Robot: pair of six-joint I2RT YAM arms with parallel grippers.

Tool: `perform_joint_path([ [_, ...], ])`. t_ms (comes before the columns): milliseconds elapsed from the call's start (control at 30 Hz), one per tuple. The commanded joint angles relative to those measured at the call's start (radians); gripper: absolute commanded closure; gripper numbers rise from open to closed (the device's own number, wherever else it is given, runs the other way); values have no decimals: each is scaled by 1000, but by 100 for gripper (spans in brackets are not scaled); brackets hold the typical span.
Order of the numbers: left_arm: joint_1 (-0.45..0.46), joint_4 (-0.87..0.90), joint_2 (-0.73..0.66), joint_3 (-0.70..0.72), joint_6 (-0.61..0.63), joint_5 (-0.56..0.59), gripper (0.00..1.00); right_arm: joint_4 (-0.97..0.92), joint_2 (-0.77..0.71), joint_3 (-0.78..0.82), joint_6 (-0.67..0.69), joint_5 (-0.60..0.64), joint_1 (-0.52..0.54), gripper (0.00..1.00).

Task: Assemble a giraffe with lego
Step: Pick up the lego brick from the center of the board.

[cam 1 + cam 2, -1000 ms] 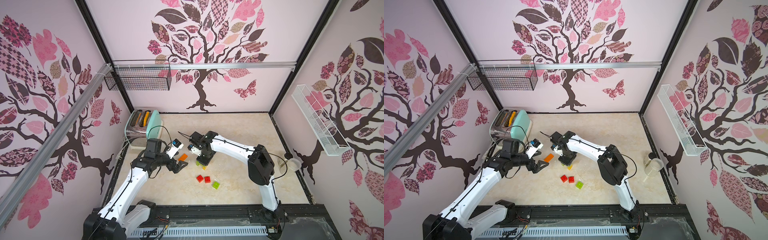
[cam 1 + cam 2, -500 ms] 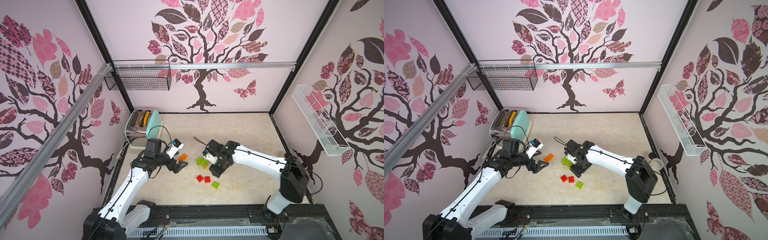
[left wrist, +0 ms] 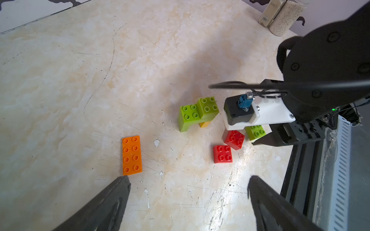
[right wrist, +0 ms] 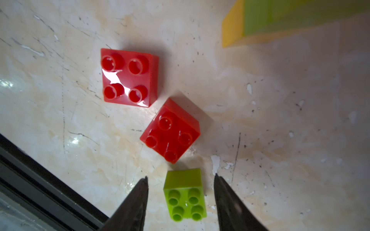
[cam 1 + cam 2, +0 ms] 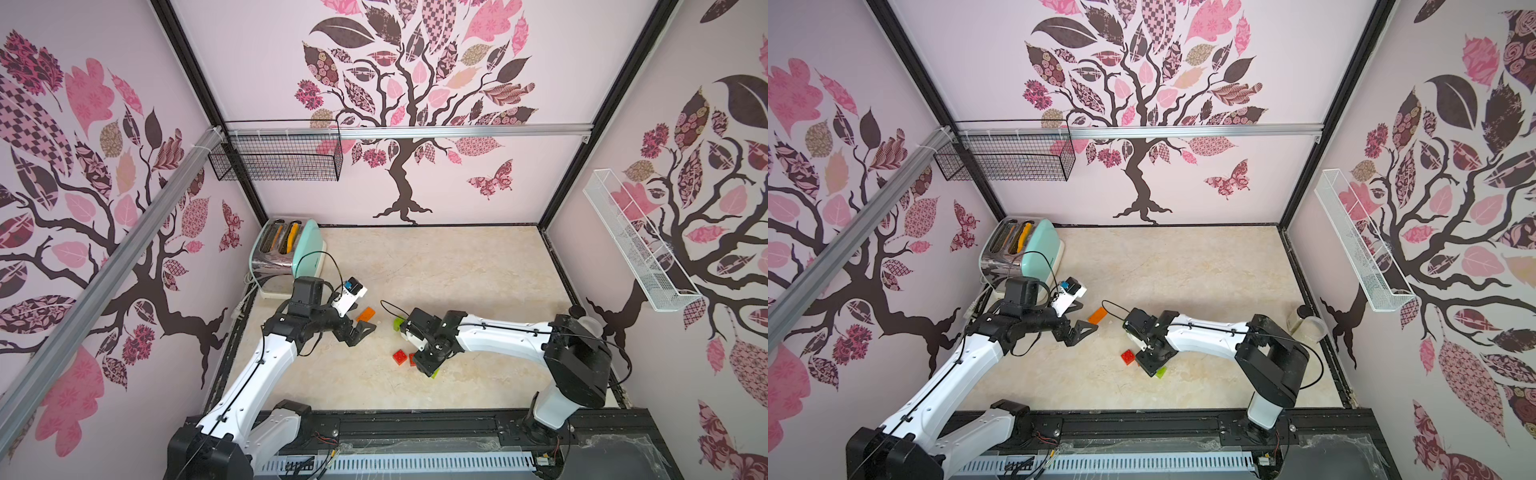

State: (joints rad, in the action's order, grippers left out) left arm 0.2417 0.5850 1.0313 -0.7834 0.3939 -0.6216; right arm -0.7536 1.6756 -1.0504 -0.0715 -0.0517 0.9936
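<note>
The lego [image 4: 185, 197] closest to the right tool [image 4: 180, 176] is a small green brick. It sits studs up on the bench [image 4: 280, 120], between the two fingers [image 4: 136, 204], with a sliver of bare bench on either side. The right tool stands apart, straddling the brick, touching nothing and holding nothing.

By its look the brick is light, stiff and glossy. It should not crush, but its smooth walls could slip or swivel if pinched at a corner. I would take it across two flat opposite side walls, below the studs, with the fingers square to the faces. Because it is so light, it may skid if one finger meets it first.

Just past the fingertips lies the nearer red brick [image 4: 171, 132], set cornerwise and close to the green one. A closing finger could nudge it. The farther red brick [image 4: 128, 78] lies a little beyond, clear of the rest.

Farther on stands the giraffe [image 3: 197, 112], only part built. It is lime-green bricks stepped over a yellow brick [image 3: 205, 124], upright and free of both tools.

The left tool [image 3: 189, 177] is spread wide and empty above the bench. An orange brick [image 3: 132, 155], long and flat, lies just past one of its fingertips, and the giraffe is well beyond that.
</note>
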Motion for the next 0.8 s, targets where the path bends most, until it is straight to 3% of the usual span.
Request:
perform_joint_path([
  [0,-5,-11,7,7,13,-9,2,15,22,-9,-12,21,7,47],
  [533,-6,-23,29,8,9,-13,2,-49,-28,54,-13,59,28,53],
  [767,-8,-25,26,12,9,-10,2,-70,-46,49,-12,50,28,73],
])
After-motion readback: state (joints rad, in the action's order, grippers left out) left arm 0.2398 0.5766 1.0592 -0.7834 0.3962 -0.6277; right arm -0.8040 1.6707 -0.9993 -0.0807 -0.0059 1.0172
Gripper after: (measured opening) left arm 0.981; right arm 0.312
